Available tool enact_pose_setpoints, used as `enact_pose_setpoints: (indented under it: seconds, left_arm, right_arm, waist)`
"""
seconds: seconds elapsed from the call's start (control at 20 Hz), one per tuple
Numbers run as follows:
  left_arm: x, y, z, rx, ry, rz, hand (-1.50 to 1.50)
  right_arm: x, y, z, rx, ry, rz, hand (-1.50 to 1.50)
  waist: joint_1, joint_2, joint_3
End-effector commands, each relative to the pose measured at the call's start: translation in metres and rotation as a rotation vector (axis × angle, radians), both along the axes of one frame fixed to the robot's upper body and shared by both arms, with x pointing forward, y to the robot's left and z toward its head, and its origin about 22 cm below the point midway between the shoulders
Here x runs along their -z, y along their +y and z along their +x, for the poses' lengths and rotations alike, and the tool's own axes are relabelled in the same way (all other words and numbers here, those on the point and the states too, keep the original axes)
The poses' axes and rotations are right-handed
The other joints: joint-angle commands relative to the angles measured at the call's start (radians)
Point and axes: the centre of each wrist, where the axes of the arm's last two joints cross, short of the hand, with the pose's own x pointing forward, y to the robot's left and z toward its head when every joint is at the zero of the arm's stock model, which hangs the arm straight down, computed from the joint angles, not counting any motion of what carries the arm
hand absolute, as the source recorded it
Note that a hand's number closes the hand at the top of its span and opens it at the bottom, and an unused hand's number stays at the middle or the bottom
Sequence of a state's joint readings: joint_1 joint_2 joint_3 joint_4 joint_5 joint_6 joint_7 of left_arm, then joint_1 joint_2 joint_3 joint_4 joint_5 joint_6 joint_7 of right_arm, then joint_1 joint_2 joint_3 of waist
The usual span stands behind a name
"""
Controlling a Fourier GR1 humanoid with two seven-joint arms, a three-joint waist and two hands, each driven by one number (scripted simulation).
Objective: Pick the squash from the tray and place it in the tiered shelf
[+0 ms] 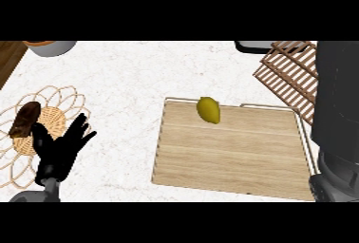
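A yellow squash (208, 110) lies near the far edge of the wooden tray (231, 159), left of its middle. The slatted wooden tiered shelf (286, 71) stands at the back right, beyond the tray's far right corner. My left hand (60, 147) rests open at the lower left with its fingers up, well away from the tray. My right arm rises as a dark mass along the right edge, over the tray's right rim and in front of part of the shelf. My right hand (336, 90) shows there only as a dark shape, and its pose is unclear.
A woven round placemat (52, 102) lies at the left with a brown oblong item (25, 118) on it, partly behind my left hand. A grey bowl (52, 47) sits at the back left. A dark object (254, 46) is at the back, left of the shelf.
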State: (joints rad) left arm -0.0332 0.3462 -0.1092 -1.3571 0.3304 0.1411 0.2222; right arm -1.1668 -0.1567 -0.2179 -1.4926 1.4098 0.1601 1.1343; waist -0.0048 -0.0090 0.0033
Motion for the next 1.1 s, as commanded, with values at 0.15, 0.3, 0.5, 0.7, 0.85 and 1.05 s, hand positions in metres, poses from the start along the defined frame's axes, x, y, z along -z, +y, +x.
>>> enact_pose_setpoints:
  seconds: [0.15, 0.3, 0.5, 0.7, 0.85, 1.05]
  left_arm:
    - [0.01, 0.001, -0.006, 0.012, 0.049, 0.011, 0.0]
    - [0.012, -0.019, 0.004, 0.008, 0.015, -0.023, 0.0]
    - [0.0, -0.008, 0.007, -0.008, 0.038, -0.006, 0.0]
    - [0.006, -0.021, 0.01, -0.006, 0.031, -0.014, 0.0]
    - [0.012, -0.005, -0.007, 0.009, 0.02, -0.009, 0.0]
    - [0.017, -0.02, 0.001, 0.013, 0.03, -0.01, 0.0]
  right_arm:
    - [-0.04, -0.047, 0.002, 0.129, 0.105, 0.052, 1.5]
    - [-0.056, -0.079, 0.001, 0.103, 0.107, 0.084, 1.5]
    - [-0.025, -0.102, 0.006, 0.086, 0.199, 0.076, 1.5]
    - [-0.025, -0.126, 0.016, 0.087, 0.231, 0.046, 1.5]
    - [-0.007, -0.153, 0.016, 0.093, 0.237, 0.034, 1.5]
    - [0.018, -0.16, 0.029, 0.098, 0.226, 0.046, 1.5]
  waist:
    - [0.005, 0.007, -0.004]
    - [0.001, 0.008, -0.004]
    - [-0.003, 0.006, -0.003]
    - [0.005, 0.01, -0.004]
    - [0.009, 0.009, -0.003]
    - [0.008, 0.011, -0.003]
